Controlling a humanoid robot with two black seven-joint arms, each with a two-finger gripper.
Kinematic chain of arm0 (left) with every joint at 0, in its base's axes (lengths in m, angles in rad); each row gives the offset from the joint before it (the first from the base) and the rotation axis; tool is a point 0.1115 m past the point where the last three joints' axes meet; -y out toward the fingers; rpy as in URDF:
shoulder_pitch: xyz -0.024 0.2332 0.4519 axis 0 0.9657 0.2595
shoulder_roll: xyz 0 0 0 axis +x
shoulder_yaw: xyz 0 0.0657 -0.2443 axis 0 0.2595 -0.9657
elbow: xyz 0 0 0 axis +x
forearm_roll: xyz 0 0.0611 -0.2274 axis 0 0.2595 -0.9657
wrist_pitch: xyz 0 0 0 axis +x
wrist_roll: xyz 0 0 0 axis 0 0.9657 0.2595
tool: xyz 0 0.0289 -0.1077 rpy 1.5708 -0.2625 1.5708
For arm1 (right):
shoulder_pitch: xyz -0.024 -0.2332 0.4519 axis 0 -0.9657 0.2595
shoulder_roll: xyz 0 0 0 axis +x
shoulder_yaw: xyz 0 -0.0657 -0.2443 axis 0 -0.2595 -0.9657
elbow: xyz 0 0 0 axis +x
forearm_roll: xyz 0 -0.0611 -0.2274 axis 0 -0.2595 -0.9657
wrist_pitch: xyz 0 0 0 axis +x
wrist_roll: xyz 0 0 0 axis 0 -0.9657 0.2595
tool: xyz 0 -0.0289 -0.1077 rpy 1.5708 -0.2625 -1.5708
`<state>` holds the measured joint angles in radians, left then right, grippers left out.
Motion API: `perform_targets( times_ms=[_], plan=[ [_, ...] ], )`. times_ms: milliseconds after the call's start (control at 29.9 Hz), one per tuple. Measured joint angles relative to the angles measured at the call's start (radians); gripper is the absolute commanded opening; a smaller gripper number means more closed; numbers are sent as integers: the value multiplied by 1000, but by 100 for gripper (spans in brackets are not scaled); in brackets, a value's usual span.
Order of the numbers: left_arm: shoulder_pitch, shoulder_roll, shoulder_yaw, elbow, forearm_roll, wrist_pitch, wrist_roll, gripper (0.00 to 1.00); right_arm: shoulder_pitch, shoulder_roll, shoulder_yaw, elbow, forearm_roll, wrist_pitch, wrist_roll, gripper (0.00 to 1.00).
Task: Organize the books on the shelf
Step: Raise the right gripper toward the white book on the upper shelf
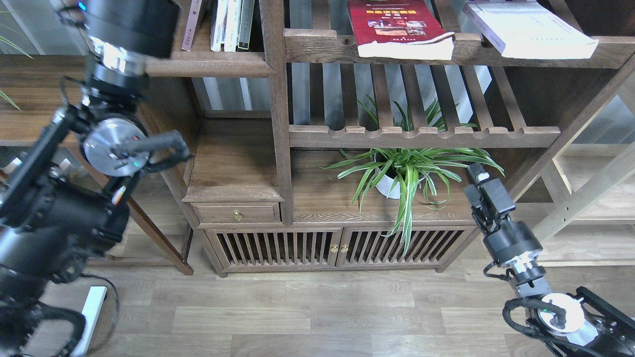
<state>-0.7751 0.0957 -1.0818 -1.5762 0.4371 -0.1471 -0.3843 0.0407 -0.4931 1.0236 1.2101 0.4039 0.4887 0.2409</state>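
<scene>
Our right end effector hangs empty, opening unclear, below the red book overhanging its shelf's front edge: light, stiff, best pinched at that protruding edge.

Red book, top centre: yellow title band, small photos, white page edge. White book, top right: pale lavender tint. Unit: walnut brown. Plant, centre: green leaves striped white, white pot. Floor: grey-brown planks. Arms: black, silver joints.

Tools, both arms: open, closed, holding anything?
Left tool: out of the head view, above the top edge.
Right tool: holding nothing; seen dark and end-on, so open or closed cannot be told.
</scene>
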Motion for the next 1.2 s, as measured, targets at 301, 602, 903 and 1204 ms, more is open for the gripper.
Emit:
perform_targets(
  times_ms=[301, 602, 903, 1204],
  plan=[
    [165, -95, 25, 0, 0, -135, 24, 96, 43, 82, 129, 23, 10, 0, 0, 98],
    [259, -96, 41, 4, -2, -195, 27, 99, 45, 123, 201, 35, 10, 0, -2, 98],
    [334, -96, 132, 47, 0, -340, 70, 99, 53, 115, 254, 40, 14, 0, -3, 97],
    [411, -96, 141, 58, 0, -342, 52, 99, 99, 126, 334, 48, 134, 0, -1, 97]
  ],
)
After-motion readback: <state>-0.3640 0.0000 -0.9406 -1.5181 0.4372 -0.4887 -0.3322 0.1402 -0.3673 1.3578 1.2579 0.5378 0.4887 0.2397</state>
